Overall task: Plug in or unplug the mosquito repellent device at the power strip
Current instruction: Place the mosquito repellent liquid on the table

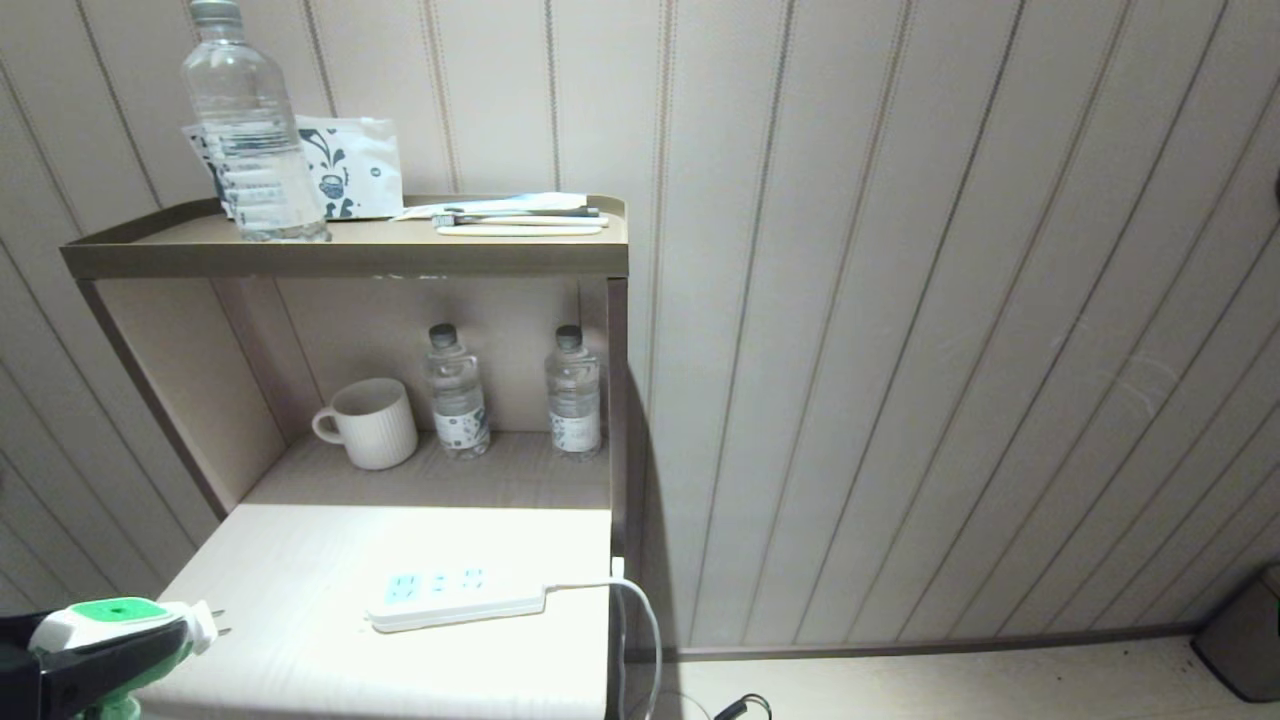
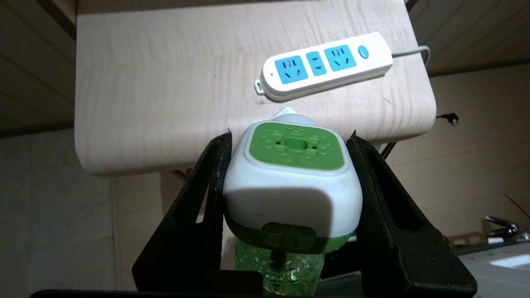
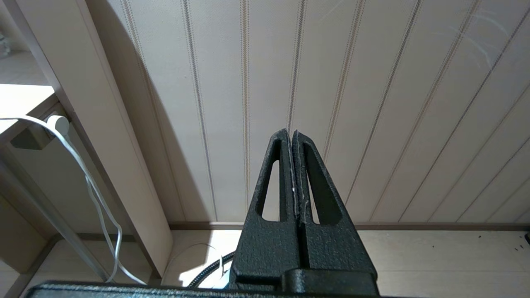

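Observation:
My left gripper is shut on the mosquito repellent device, its black fingers pressed on both sides of the white head with the green top; the green liquid bottle hangs below. In the head view the device sits at the bottom left corner, above the near left edge of the table, its two metal prongs pointing right toward the power strip. The white power strip lies flat near the table's right edge, apart from the device, its blue sockets empty. My right gripper is shut on nothing, parked facing the panelled wall.
The strip's white cord drops over the table's right edge to the floor. On the shelf behind stand a white mug and two small water bottles. The top shelf carries a large bottle.

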Motion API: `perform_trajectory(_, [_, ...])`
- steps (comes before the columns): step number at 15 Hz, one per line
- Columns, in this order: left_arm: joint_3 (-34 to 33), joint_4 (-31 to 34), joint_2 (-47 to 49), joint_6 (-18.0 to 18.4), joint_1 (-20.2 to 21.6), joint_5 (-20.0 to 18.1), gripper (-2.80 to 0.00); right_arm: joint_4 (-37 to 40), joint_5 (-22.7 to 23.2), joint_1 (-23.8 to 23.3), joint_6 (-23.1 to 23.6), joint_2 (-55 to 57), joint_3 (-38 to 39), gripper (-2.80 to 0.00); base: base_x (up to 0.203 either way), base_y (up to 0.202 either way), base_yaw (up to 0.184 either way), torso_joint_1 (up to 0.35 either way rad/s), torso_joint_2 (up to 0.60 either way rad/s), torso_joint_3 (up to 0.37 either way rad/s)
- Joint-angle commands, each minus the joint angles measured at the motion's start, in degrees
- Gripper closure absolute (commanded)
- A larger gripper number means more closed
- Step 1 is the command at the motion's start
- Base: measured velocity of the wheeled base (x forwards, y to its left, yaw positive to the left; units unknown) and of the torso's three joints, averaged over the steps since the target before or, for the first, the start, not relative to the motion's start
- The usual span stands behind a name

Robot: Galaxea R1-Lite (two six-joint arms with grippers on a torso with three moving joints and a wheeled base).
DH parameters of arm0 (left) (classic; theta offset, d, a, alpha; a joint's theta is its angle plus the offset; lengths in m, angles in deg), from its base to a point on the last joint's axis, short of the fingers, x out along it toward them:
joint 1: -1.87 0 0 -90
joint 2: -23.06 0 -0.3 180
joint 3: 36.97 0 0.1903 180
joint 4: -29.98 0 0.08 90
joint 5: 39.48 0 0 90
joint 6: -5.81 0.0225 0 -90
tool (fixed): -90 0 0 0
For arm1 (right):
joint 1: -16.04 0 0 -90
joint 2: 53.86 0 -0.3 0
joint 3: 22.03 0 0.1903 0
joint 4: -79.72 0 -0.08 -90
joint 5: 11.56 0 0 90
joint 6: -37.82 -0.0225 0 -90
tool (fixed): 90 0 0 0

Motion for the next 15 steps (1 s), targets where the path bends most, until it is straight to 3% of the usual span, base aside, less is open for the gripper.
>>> perform_trajectory(1, [-6.0,-10.9,-0.6,-0.5,0.0,0.2,0.0,0.0,0.0,0.1,0.0,0.1,0.0,0.0,0.0,0.0,0.0,0.0,0.0,0.0])
perform_trajectory(3, [-12.8,-25.9,0.1,-1.0,0.1,1.1,0.0,0.0,0.0,0.1,0.0,0.1,0.0,0.0,0.0,0.0,0.0,0.0,0.0,0.0])
perform_trajectory(5, [-19.1,-39.3,2.4,-3.5,0.3,4.5,0.0,0.0,0.0,0.1,0.0,0.1,0.0,0.0,0.0,0.0,0.0,0.0,0.0,0.0])
perform_trajectory(9, [-33.3,-72.7,15.6,-5.1,1.3,6.4,0.0,0.0,0.0,0.1,0.0,0.1,0.0,0.0,0.0,0.0,0.0,0.0,0.0,0.0])
perform_trajectory(12, [-36.7,-86.8,28.4,-8.3,3.4,6.6,0.0,0.0,0.0,0.1,0.0,0.1,0.0,0.0,0.0,0.0,0.0,0.0,0.0,0.0])
perform_trajectory(15, [-34.7,-97.6,42.8,-11.0,8.3,7.2,0.0,0.0,0.0,0.1,0.0,0.1,0.0,0.0,0.0,0.0,0.0,0.0,0.0,0.0])
